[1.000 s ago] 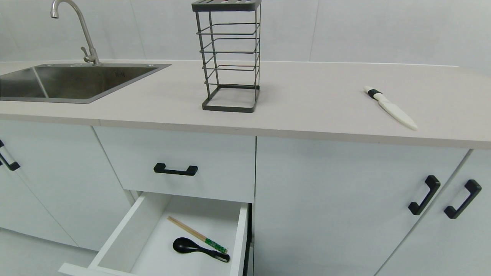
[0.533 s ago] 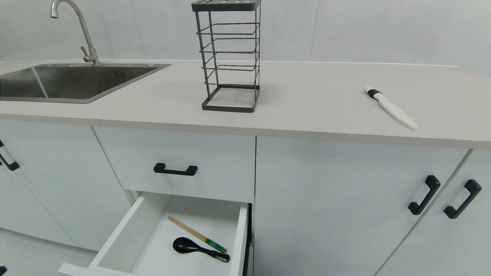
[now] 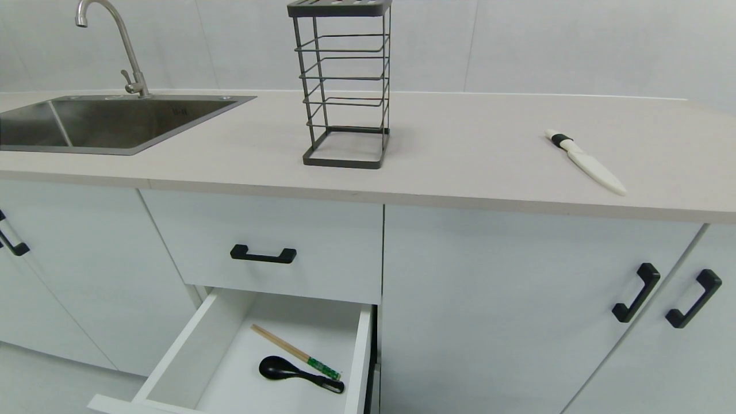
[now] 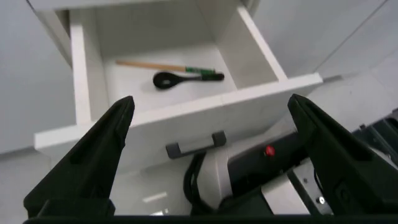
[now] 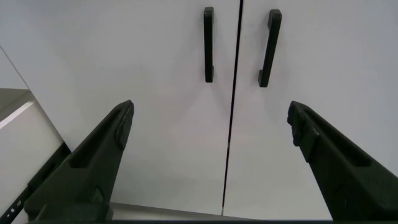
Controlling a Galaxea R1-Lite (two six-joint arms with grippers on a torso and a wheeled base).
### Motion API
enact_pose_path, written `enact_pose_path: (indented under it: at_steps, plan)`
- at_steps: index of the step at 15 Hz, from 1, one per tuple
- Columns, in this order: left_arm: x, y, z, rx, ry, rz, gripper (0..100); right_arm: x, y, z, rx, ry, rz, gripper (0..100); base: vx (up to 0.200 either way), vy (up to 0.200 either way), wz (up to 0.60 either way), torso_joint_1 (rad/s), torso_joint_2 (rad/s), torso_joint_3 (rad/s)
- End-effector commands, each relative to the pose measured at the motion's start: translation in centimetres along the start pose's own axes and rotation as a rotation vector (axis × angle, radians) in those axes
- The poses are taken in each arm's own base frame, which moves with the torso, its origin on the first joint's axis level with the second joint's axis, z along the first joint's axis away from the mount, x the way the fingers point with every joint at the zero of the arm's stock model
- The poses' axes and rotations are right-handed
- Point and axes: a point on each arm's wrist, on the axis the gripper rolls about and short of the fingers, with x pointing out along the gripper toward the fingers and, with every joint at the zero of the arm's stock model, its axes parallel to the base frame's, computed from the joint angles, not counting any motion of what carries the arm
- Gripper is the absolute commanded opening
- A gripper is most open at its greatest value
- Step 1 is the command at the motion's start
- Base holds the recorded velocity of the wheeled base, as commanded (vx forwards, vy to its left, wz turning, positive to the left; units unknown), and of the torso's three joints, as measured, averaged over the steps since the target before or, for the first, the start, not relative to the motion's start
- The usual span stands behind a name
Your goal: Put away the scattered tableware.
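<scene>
judging from how things lie, the tidying is partly done. the lower drawer [image 3: 357, 362] stands pulled out, and a pair of chopsticks [image 3: 290, 351] and a black spoon [image 3: 299, 371] lie together on its floor, close to its right wall. the spoon's handle is just beside the green ends of the chopsticks. the one piece that looks left out is the white knife [image 3: 585, 163], with a dark band near its far end. it lies flat on the countertop [image 3: 460, 155] toward the right, well apart from the upright wire rack [image 3: 345, 86] near the middle and from the sink [image 3: 109, 121] at the left. the left gripper [image 4: 211, 102] hangs out in front of the open drawer, facing down into it. its fingers are spread wide and nothing is between them. the right gripper [image 5: 210, 107] is just as wide and just as empty, and it faces a pair of shut cabinet doors with two black handles [image 5: 208, 45]. neither gripper is near the knife, so that pickup has not begun. what remains, as i read it, is to reach up to the counter, take the knife and stow it. the pictures do not settle whether it belongs in the drawer or the rack. the drawer would then likely need pushing shut by its front.
</scene>
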Motion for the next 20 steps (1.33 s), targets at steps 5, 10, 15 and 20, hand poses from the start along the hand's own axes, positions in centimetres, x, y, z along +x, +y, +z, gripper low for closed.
enact_pose_path:
  at_steps: [5,10,15,20]
  plan:
    - [2.9,1.0,-0.5,-0.13,0.345,-0.02,100,0.0,0.0,0.0,-0.001,0.002,0.0,100,0.0,0.0,0.0,0.0,0.0,0.0]
    - [4.5,1.5,-0.6,-0.158,0.493,-0.028,100,0.0,0.0,0.0,-0.001,0.002,0.0,100,0.0,0.0,0.0,0.0,0.0,0.0]
    - [7.3,1.8,-0.8,-0.134,0.63,-0.064,100,0.0,0.0,0.0,-0.001,0.002,0.0,100,0.0,0.0,0.0,0.0,0.0,0.0]
    - [10.5,2.8,-1.7,-0.094,0.678,0.032,100,0.0,0.0,0.0,-0.001,0.002,0.0,100,0.0,0.0,0.0,0.0,0.0,0.0]
